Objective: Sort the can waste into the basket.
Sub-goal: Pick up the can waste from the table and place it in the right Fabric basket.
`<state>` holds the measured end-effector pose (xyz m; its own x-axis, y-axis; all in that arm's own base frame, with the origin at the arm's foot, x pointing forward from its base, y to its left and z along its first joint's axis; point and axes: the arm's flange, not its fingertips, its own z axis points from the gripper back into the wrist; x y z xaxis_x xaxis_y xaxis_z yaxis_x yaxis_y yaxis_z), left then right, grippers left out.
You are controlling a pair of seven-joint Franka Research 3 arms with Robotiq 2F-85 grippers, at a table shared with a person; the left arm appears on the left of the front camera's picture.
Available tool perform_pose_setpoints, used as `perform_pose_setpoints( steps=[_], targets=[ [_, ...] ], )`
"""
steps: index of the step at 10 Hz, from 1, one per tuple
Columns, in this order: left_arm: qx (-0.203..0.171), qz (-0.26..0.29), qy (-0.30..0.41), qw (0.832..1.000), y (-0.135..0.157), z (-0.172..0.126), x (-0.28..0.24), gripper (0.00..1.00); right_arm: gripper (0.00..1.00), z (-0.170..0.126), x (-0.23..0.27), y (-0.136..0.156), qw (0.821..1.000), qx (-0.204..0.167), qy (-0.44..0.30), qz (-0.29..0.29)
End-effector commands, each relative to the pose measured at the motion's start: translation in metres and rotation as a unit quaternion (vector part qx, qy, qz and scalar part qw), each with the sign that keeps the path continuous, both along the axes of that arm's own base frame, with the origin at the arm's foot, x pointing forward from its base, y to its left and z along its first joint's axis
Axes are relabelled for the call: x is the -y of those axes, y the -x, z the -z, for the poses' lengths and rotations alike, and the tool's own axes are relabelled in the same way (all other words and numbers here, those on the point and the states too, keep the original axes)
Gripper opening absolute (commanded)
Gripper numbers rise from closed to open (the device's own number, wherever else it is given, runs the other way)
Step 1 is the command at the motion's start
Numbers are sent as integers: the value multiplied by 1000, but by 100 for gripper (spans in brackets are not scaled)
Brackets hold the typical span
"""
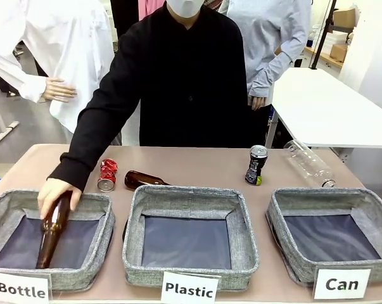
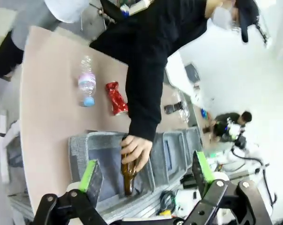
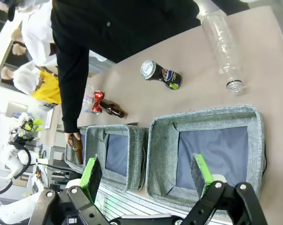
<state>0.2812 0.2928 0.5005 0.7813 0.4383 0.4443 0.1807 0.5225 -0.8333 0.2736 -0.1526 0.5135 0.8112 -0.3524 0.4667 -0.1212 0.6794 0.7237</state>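
The crushed red can (image 1: 107, 175) lies on the table behind the "Bottle" bin; it shows too in the left wrist view (image 2: 116, 97) and the right wrist view (image 3: 97, 102). The slim black can (image 1: 256, 164) stands upright behind the gap between the "Plastic" and "Can" bins, and appears again from the right wrist (image 3: 161, 75). The grey "Can" basket (image 1: 330, 195) sits at the front right with nothing inside, its rim (image 3: 202, 115) just beyond my right gripper (image 3: 146, 172). That gripper is open high up, short of the basket. My left gripper (image 2: 147, 173) is open high up, short of the "Bottle" bin.
A person's hand (image 1: 54, 190) lowers a brown bottle (image 1: 51, 234) into the "Bottle" bin (image 1: 105, 206). A second brown bottle (image 1: 145, 180) lies behind the "Plastic" bin (image 1: 187, 193). A clear plastic bottle (image 1: 309, 163) lies at the back right. A small clear bottle (image 2: 87, 84) lies beside the red can.
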Motion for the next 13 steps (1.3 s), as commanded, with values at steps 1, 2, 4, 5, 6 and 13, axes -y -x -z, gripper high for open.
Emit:
perform_pose_setpoints(
  steps=[1,2,4,5,6,13],
  targets=[
    [18,-15,46,999,-4,25,2,100,100,-1,2,-1,1000,17,-6,-7],
    [20,-22,62,998,2,34,-2,100,100,-1,2,-1,1000,17,-6,-7],
    [20,-23,55,998,2,31,1,100,100,-1,2,-1,1000,17,-6,-7],
    [20,-15,50,998,-1,29,4,100,100,-1,2,-1,1000,17,-6,-7],
    [17,-9,38,999,-7,22,9,100,100,-1,2,-1,1000,17,-6,-7],
    [-41,145,-219,964,-135,-49,201,100,100,-1,2,-1,1000,17,-6,-7]
  ],
)
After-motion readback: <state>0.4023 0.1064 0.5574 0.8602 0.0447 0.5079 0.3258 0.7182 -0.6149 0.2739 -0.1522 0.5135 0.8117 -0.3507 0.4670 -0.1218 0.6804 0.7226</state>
